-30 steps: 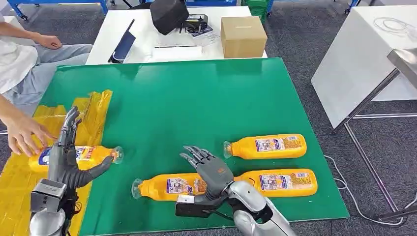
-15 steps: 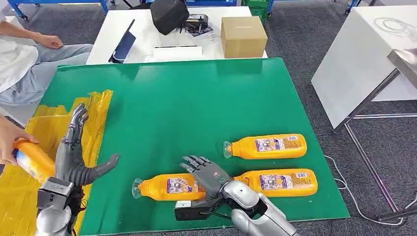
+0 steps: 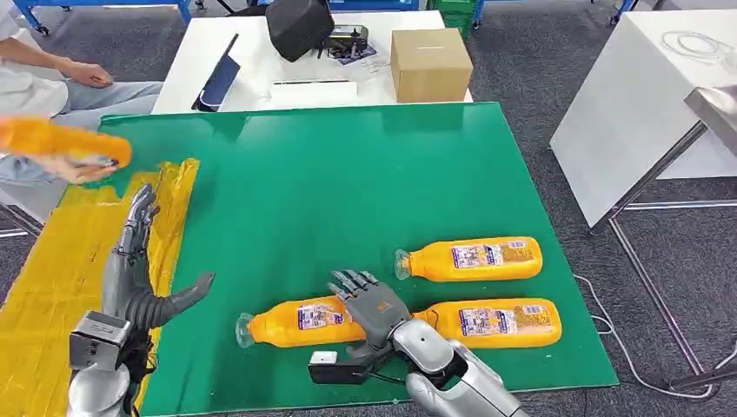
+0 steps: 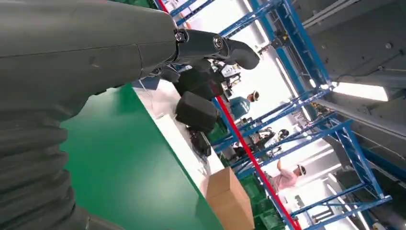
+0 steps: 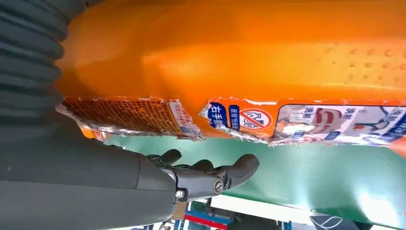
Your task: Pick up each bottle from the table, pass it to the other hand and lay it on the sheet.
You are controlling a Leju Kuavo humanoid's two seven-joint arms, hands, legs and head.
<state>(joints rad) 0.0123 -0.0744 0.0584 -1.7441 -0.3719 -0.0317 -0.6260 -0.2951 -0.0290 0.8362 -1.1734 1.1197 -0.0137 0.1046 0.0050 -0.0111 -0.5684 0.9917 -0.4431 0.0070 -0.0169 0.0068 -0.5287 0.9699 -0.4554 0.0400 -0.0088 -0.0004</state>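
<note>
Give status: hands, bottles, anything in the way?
Left hand open over yellow sheet. Right hand open on nearest bottle, not gripped. Two more bottles on green mat. Person's hand holds a fourth.

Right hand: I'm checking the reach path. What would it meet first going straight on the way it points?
Probably nothing near: the right hand points almost level, past the nearest orange bottle, though depth is unclear.
</note>
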